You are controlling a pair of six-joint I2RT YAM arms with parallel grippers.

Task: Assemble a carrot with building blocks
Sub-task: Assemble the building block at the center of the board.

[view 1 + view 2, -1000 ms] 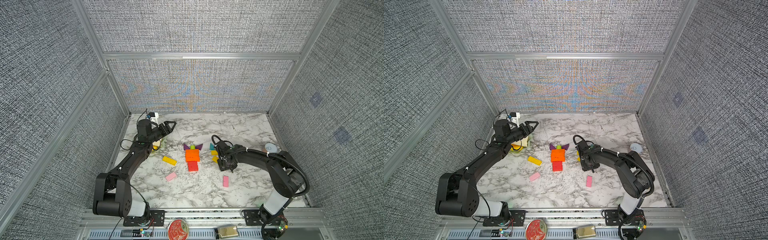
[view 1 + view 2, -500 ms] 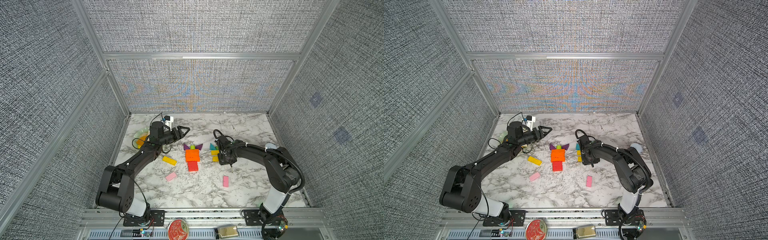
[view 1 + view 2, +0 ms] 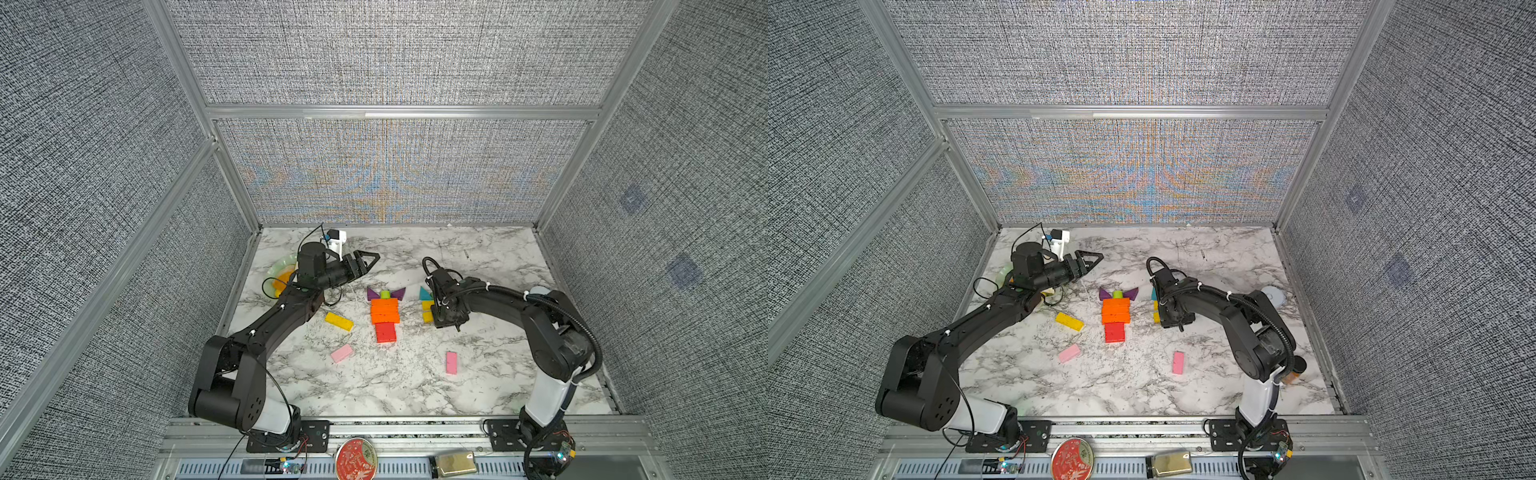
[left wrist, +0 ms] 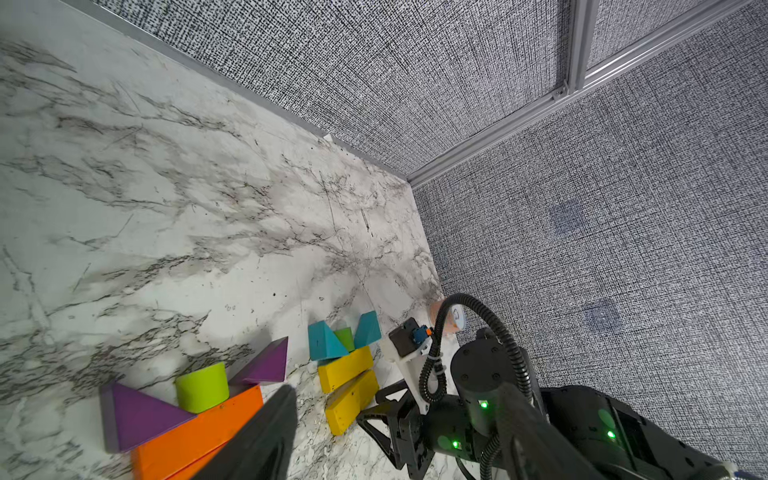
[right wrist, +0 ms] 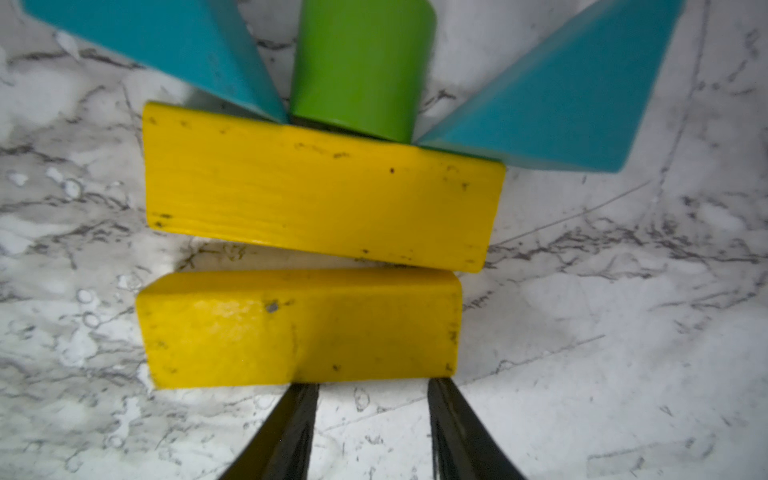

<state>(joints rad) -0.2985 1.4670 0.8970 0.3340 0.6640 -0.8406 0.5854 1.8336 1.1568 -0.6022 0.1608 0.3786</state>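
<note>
In both top views, orange bars (image 3: 385,311) with a red block (image 3: 385,332) lie under a green stub (image 3: 385,294) flanked by purple triangles (image 3: 372,293). Beside them, two yellow bars (image 5: 320,187) (image 5: 299,328) sit under teal triangles (image 5: 552,95) and a second green stub (image 5: 357,66). My right gripper (image 5: 372,386) (image 3: 446,322) is open; its fingertips (image 5: 305,388) touch the near yellow bar's long side, with only marble between them. My left gripper (image 3: 374,257) hovers open and empty behind the orange figure.
A loose yellow bar (image 3: 339,321) and two pink bars (image 3: 342,353) (image 3: 451,362) lie on the marble. A pale green plate (image 3: 277,266) sits at the left wall, partly under my left arm. A white round object (image 3: 1273,296) rests near the right wall.
My left arm swung from over the plate toward the middle. My right gripper shifted slightly by the yellow bars and its jaws are about as wide as before.
</note>
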